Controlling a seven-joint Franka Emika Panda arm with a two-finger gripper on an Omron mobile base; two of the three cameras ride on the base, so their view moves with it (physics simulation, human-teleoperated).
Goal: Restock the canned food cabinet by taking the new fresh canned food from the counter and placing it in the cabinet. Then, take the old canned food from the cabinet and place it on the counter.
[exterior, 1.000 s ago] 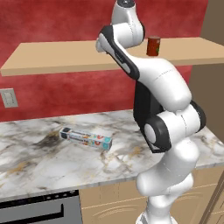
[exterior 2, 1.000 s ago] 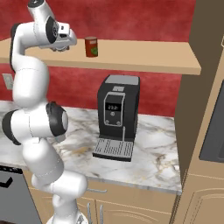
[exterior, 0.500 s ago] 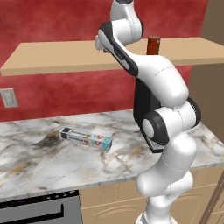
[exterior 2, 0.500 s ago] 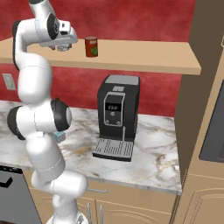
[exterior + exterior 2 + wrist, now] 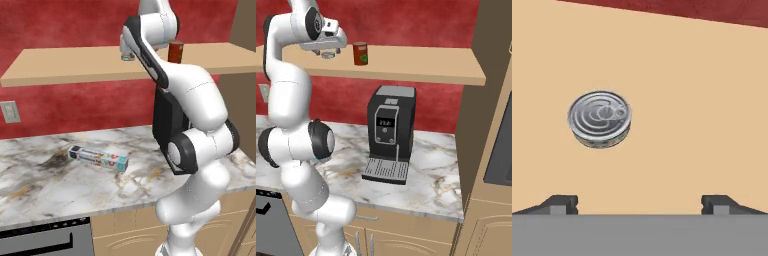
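flat ribbed metal tin on smooth shelf

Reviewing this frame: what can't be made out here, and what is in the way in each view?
- Red can, left base view: its bottom is hidden behind the arm.
- Flat tin, right base view: small, partly covered by the hand above it.
- Fingers, hand view: just the tips show; the grey hand body hides the rest.
- Box label, left base view: print too small to read.
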